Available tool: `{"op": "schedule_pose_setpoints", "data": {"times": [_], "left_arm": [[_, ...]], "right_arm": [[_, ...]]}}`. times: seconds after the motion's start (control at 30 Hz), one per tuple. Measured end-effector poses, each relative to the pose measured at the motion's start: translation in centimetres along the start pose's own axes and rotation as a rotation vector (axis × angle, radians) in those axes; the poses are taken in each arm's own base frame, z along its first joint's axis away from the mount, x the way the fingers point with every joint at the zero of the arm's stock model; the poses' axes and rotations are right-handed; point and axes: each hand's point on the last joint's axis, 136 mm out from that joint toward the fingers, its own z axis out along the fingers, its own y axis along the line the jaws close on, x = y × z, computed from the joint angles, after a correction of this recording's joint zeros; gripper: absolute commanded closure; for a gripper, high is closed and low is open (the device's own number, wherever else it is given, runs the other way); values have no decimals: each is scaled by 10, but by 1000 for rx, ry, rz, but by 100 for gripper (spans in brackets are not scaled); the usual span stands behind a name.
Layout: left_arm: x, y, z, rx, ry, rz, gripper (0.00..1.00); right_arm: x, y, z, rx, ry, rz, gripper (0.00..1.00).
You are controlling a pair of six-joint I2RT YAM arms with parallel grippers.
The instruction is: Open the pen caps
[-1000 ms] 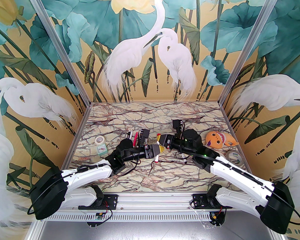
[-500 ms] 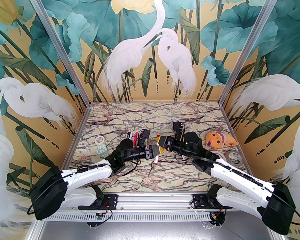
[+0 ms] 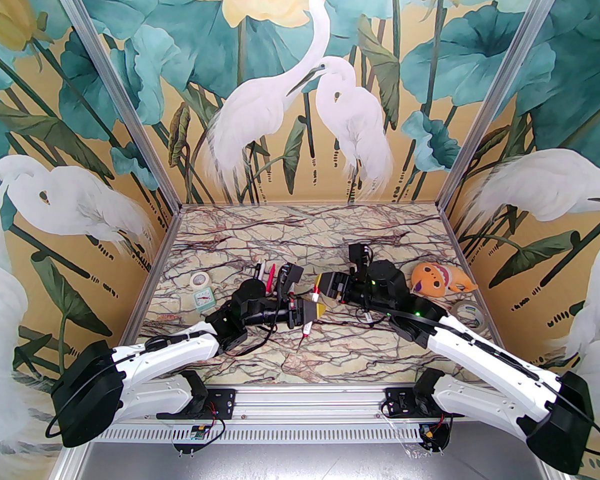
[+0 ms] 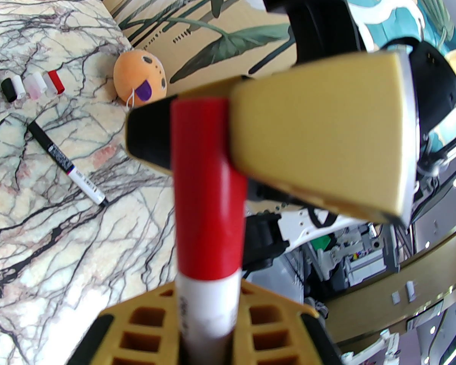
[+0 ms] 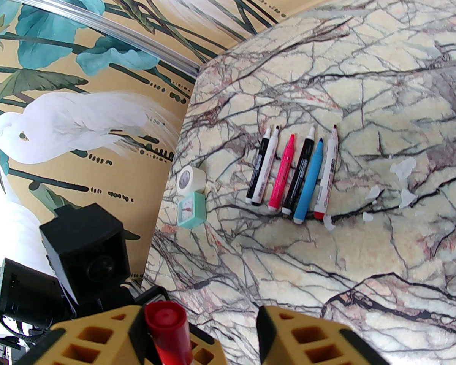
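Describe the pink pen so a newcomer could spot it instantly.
On the marble table, beside the white tape roll and mint clock, six pens lie in a row. The pink pen is third from the tape roll, the only all-pink barrel, between a white pen and a black one.

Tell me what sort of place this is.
Likely a robot-manipulation test booth, not a home: a marble-patterned table walled by heron-mural panels in aluminium framing, a left arm and right arm bolted at its near edge, and markers lined up.
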Motion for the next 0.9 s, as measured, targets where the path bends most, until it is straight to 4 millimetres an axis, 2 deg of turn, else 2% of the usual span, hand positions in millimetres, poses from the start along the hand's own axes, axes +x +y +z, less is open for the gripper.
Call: {"op": "schedule_pose_setpoints", "data": {"times": [0.1,0.27,0.5,0.9], "left_arm": [[5,-1,0,7,23,13,89],[9,-4,0,24,41,23,90],[12,-2,1,17,52,23,90],[13,-3,1,17,55,22,92]], "right_arm": [[6,4,3,4,28,-10,42],[12,10,11,10,54,-33,54],[13,11,13,21,49,-42,65],[14,11,13,24,51,-45,67]]}}
